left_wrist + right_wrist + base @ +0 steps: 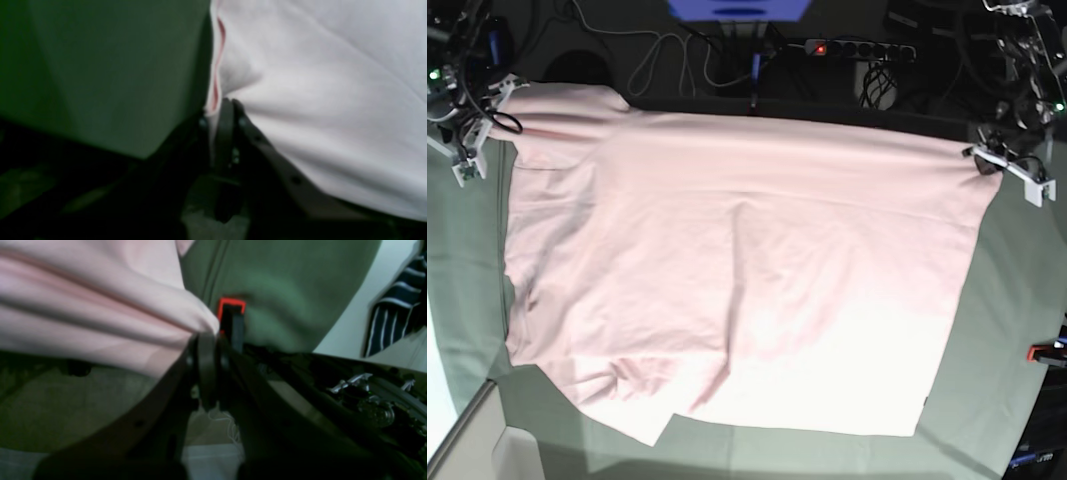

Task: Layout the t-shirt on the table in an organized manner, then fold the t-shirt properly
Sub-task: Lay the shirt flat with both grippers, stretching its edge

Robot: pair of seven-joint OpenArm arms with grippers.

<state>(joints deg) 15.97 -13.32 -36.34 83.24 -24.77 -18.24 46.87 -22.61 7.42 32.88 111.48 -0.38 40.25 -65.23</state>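
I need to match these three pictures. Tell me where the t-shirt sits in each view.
Left wrist: the t-shirt fills the right half, its edge pinched by the left gripper.
Right wrist: upper left, a corner pinched by the right gripper.
Base: centre, spread over most of the table, stretched between both arms at the far edge.
Shared landmark: the table's grey-green cloth beside the shirt.

**Pale pink on grey-green**

The t-shirt [747,270] is plain pale pink, almost white where the light falls, with a darker pink-red line along the hem beside the black left gripper [230,103]. The counter [1017,280] wears a dull grey-green cloth. Just beyond the black right gripper [208,336] sits a clamp [232,318], black with a bright orange-red edge. Off to that gripper's right hangs a fabric [397,320] of dark navy with thin white stripes.
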